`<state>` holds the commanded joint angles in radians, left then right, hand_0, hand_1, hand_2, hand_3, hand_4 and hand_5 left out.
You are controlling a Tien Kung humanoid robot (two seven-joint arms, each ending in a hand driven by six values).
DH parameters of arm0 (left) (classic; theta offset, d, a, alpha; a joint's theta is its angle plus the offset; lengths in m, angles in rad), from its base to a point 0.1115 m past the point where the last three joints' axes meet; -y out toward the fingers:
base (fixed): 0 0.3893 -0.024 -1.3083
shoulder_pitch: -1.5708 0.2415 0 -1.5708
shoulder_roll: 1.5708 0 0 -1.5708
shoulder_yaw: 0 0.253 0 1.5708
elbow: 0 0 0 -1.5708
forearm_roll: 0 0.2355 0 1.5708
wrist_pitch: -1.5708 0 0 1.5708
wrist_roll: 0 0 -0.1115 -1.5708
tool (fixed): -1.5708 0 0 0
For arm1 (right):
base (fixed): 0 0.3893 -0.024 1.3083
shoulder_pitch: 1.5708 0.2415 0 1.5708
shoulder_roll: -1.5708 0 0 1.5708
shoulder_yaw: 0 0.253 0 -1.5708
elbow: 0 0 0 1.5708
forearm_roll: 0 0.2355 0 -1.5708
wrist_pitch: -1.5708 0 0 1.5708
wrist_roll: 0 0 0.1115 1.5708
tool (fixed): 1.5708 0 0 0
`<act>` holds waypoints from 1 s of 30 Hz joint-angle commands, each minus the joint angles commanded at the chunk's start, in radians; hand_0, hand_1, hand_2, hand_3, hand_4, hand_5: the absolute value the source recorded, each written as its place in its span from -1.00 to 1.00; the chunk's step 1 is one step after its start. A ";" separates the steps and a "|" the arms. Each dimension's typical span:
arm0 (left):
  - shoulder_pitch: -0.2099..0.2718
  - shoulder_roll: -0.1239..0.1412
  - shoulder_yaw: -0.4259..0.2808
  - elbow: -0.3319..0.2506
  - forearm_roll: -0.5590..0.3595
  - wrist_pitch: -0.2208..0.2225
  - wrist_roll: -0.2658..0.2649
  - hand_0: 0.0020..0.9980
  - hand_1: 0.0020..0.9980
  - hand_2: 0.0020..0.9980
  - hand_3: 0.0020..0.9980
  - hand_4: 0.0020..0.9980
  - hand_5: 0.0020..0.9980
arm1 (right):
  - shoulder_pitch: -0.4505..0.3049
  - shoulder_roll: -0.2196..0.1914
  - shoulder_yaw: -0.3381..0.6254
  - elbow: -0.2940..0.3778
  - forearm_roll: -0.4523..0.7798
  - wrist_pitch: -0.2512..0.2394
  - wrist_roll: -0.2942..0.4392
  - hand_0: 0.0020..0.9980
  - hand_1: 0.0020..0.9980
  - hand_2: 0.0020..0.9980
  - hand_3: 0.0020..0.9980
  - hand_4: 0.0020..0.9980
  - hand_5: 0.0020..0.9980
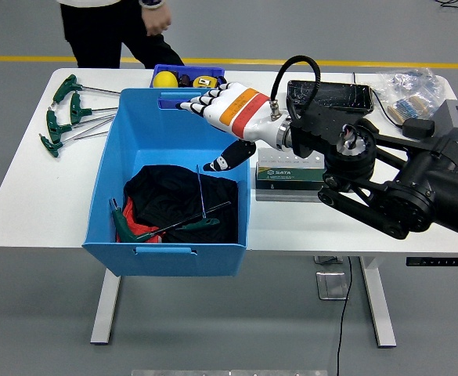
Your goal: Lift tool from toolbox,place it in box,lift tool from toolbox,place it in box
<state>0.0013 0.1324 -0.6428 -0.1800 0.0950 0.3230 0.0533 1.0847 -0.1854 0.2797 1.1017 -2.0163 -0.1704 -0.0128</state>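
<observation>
**Hand empty over the bin, T-handle wrench down on the cloth**

My right hand (227, 117) hangs above the far right part of the blue bin (115, 149), fingers (199, 102) spread flat and thumb (227, 158) dropped open beneath them. Nothing in the grip. My left arm is nowhere in this view.

Straight below the thumb, a green T-handle wrench (202, 205) lies in the bin, its thin steel shaft running up and its handle low, resting on a heap of black cloth (174, 196). A second one (123, 223) with a green handle lies just beside it to the left, its shaft crossing toward the first, and a bit of red (146, 229) peeks out under the cloth.

To my hand's right, close to the bin's outer wall, sits the green-and-grey SATA tool case (290, 173) on the white table (25, 196). Well to the left of the bin, four more green T-handle wrenches (64, 113) lie in a loose fan.

My read on handling: these wrenches are stiff, fairly light and top-heavy toward the handle. The polished shaft looks slippery and too thin for my fingers, so I'd close around the chunky green crossbar, or right where it meets the shaft. The soft cloth underneath should cushion any drop.

A person (111, 27) stands at the far left side, hands off the table.
</observation>
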 joint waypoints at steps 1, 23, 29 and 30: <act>0.001 -0.002 -0.003 0.000 -0.001 0.001 0.000 0.16 0.17 0.35 0.57 0.71 0.57 | -0.027 -0.017 0.011 0.019 -0.007 -0.009 -0.001 0.66 0.75 0.88 0.98 0.92 0.16; 0.019 -0.019 -0.082 0.000 0.048 0.000 0.003 0.16 0.18 0.35 0.57 0.71 0.57 | -0.651 -0.258 0.629 0.232 0.635 0.010 0.263 0.76 0.73 0.80 0.83 1.00 0.47; 0.022 -0.031 -0.148 0.000 0.080 0.007 0.007 0.18 0.19 0.35 0.57 0.71 0.57 | -0.898 -0.214 0.882 0.293 0.891 0.103 0.245 0.75 0.72 0.80 0.84 1.00 0.67; 0.023 -0.034 -0.158 0.000 0.085 0.007 0.008 0.18 0.19 0.35 0.57 0.71 0.57 | -0.935 -0.196 0.920 0.303 0.930 0.114 0.241 0.75 0.72 0.80 0.84 1.00 0.67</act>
<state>0.0240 0.0985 -0.8011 -0.1800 0.1796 0.3304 0.0608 0.1495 -0.3815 1.2002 1.4047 -1.0866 -0.0561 0.2280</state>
